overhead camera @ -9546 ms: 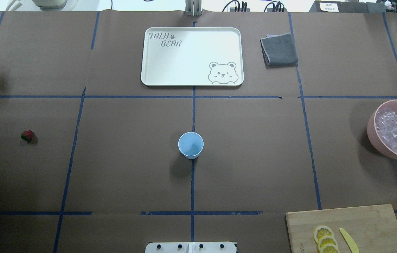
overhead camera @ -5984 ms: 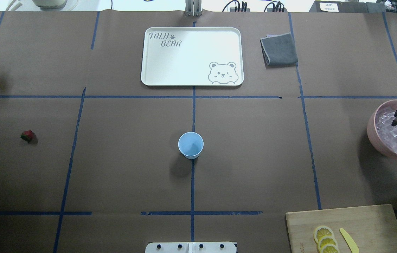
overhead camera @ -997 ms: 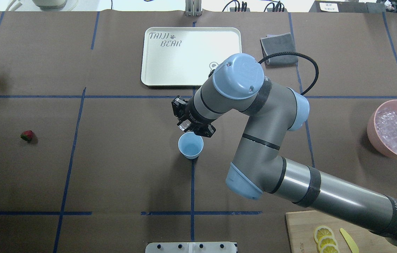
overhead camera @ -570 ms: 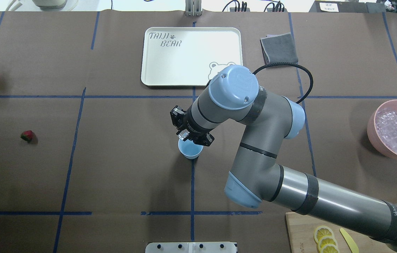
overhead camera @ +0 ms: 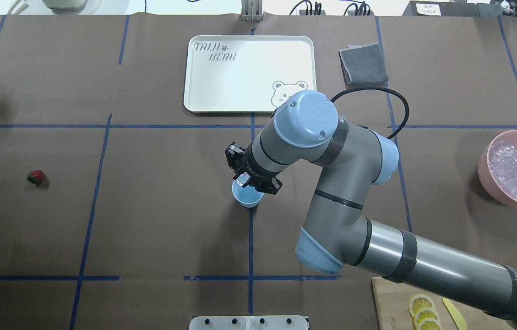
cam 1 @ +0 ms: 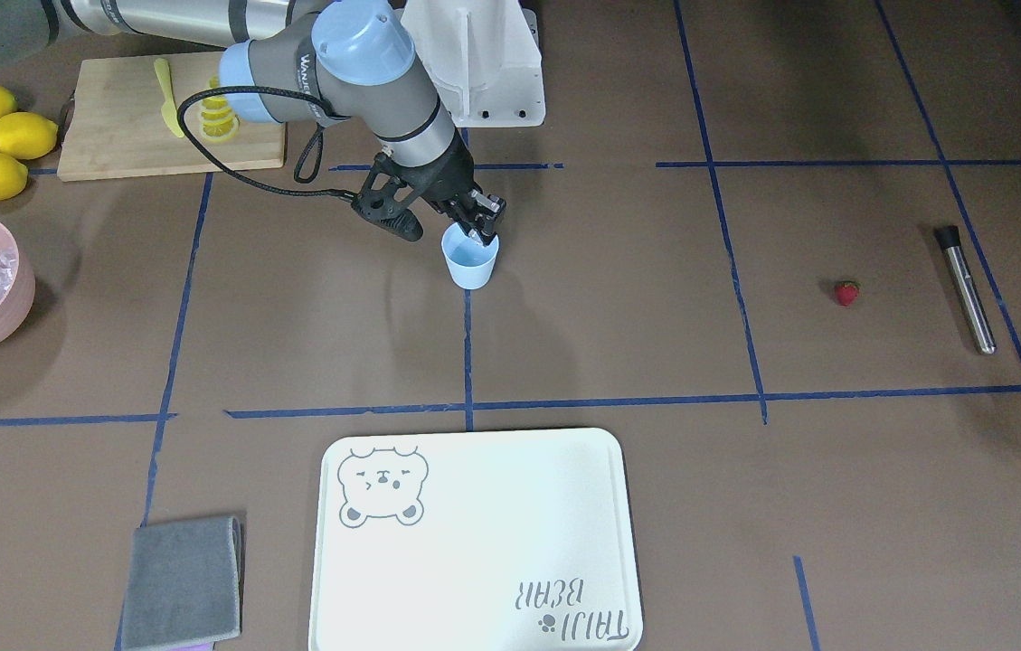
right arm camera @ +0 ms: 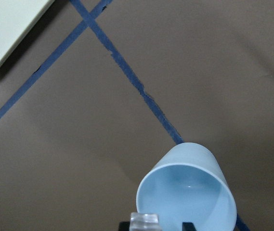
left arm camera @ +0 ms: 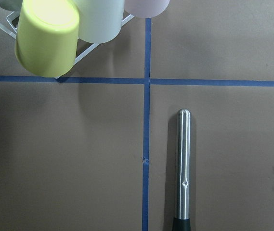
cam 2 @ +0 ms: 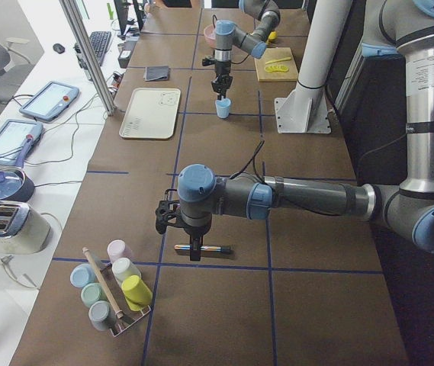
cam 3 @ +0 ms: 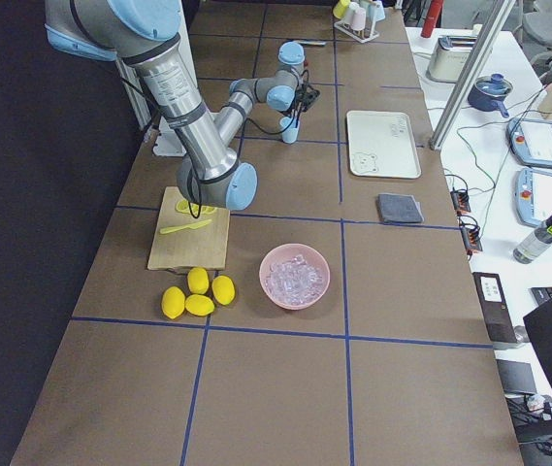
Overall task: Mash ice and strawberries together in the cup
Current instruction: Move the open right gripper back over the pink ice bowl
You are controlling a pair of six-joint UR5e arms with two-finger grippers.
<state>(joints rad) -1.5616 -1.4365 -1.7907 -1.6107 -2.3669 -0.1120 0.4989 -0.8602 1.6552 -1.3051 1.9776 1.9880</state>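
Empty light-blue cup upright, clear ice cube over its rim, red strawberry well apart.

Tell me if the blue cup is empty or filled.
Empty: the cup shows a bare blue bottom; the right gripper holds an ice cube above its rim.

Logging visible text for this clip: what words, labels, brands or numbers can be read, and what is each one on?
"TAIJI BEAR", with a paw print, printed on the cream tray that also carries a bear face.
White lettering on the right arm: too blurred to read.
White label at the far table edge: too small to read.
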